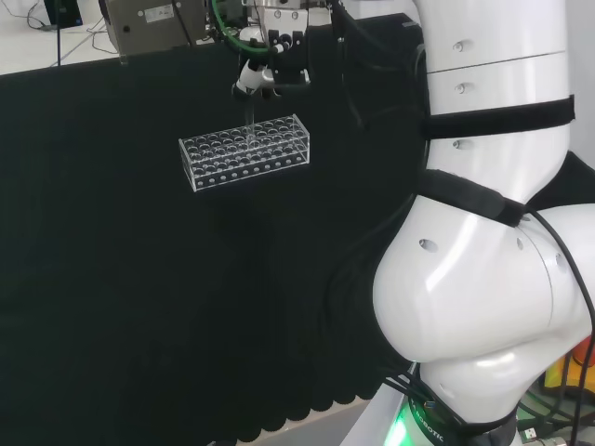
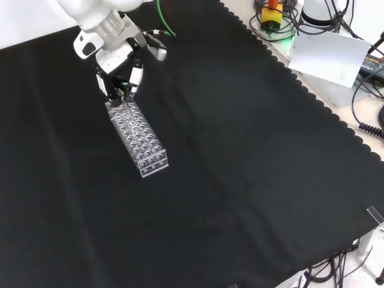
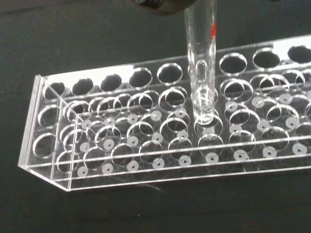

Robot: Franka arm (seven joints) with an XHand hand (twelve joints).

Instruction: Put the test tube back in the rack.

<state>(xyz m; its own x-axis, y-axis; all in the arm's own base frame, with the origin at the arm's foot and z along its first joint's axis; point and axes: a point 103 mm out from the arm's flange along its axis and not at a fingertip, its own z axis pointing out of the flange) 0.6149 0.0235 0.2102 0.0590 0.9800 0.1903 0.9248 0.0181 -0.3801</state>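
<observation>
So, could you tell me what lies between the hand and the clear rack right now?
The test tube lies between them: in the wrist view it runs down to just above a hole of the rack. In the head view it hangs from the hand, just above the rack.

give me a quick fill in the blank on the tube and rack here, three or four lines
1. The rack is made of clear ____.
2. The tube hangs ____, its lower end just above a hole of the rack.
3. The cloth under the rack is ____.
4. In the front view the hand is over the rack's ____ end.

Missing words: plastic; upright; black; far
</observation>
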